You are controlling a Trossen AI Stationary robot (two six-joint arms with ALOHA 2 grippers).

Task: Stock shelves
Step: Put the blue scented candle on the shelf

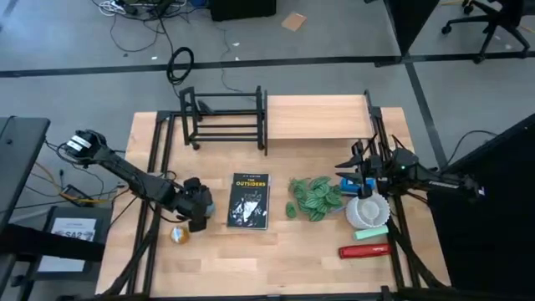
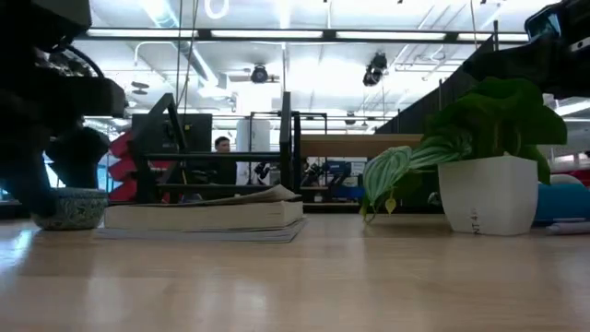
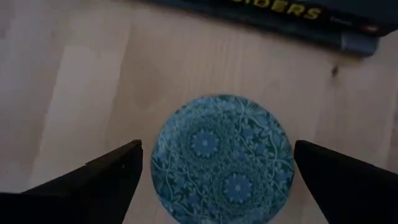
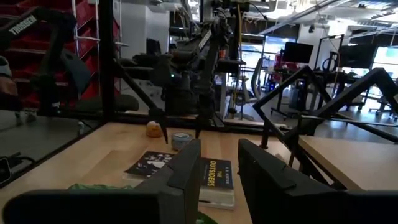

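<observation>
A small round tin [image 3: 221, 158] with a blue flower pattern stands on the tabletop near the left front, beside a black book [image 1: 249, 201]. My left gripper [image 3: 217, 147] hangs above it, pointing down and open, one finger on each side of the tin with a gap on both sides. My right gripper [image 1: 355, 171] hovers at the right, above a white dish [image 1: 368, 211], open a little with nothing between its fingers [image 4: 186, 168]. The black bar rack [image 1: 221, 117] and the wooden board shelf [image 1: 318, 117] stand at the far edge.
A leafy plant [image 1: 316, 198] in a white pot [image 2: 489, 194] stands mid-table. A yellow object [image 1: 179, 235] lies near the left gripper. A blue item [image 1: 349, 182], a green one [image 1: 372, 232] and a red one [image 1: 364, 250] lie at the right front.
</observation>
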